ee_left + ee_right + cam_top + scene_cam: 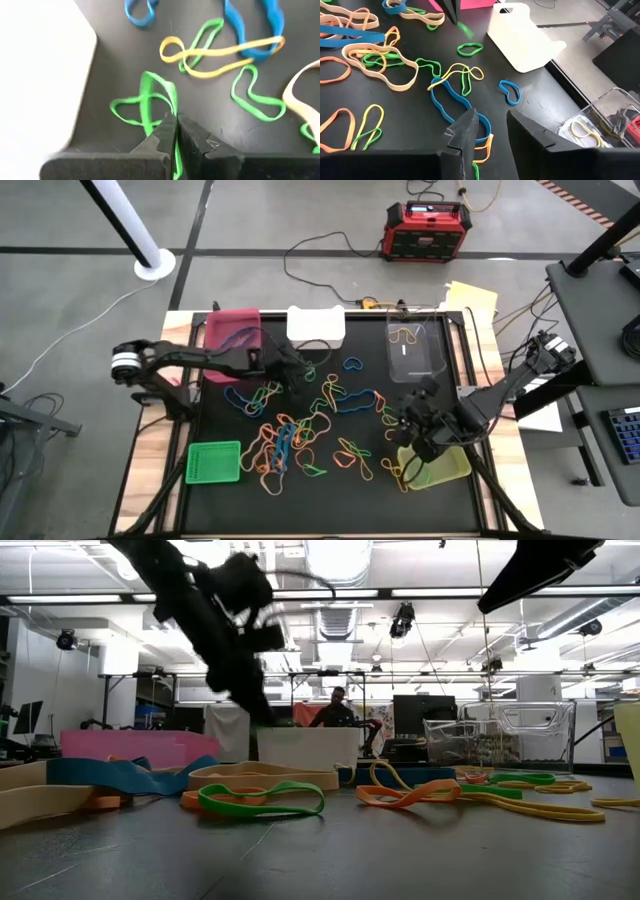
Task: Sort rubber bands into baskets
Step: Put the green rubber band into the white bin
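- Left gripper [176, 131] was clamped on a green band [145, 102]; the loop trailed forward from the fingertips in the air above the black mat [330, 470], its long axis roughly in line with the fingers.
- White basket [316, 325] lay just beside that grip, on the far side of it; pink basket [233, 330] was a little farther, toward the left arm's own side. Bright green basket [214, 462] sat well apart at the near-left corner, probably the matching bin, so the carry would have to come back toward the near edge.
- Room above the loose bands [300, 435] looked free for a lift.
- Right gripper [490, 131] hovered with its fingers apart over a blue band [452, 102], next to the yellow-green basket [438, 465].
- Clear basket [415, 345] stood at the far right, with bands inside.
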Action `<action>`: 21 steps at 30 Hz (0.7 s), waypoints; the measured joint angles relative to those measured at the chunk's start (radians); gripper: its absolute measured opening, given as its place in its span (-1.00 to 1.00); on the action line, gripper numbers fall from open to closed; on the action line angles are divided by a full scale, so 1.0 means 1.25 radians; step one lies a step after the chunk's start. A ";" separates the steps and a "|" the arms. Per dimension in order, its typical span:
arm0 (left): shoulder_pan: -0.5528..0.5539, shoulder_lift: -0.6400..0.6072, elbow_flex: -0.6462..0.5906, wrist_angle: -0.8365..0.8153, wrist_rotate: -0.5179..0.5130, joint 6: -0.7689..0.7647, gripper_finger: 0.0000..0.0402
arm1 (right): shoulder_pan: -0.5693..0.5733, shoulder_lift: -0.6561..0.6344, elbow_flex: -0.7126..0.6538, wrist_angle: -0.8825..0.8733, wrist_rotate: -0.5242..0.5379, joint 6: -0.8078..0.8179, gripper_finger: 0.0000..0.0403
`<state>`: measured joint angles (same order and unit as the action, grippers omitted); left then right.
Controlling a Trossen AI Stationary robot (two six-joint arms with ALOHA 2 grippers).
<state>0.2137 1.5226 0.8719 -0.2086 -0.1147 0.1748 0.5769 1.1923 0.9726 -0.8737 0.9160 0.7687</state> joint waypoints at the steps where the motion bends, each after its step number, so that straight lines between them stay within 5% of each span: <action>1: 0.003 -0.015 0.000 0.006 0.001 0.013 -1.00 | -0.005 0.000 0.000 0.004 -0.003 -0.006 -0.54; 12: 0.091 -0.120 0.001 0.111 0.001 0.096 -1.00 | -0.130 0.000 0.000 0.132 -0.137 -0.233 -0.82; 21: 0.210 -0.009 0.128 0.092 0.109 0.127 -1.00 | -0.357 0.000 -0.007 0.251 -0.399 -0.507 -0.95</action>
<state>0.4765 1.5108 1.0323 -0.0936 0.0218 0.3341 0.1302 1.1923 0.9638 -0.5602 0.4167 0.1347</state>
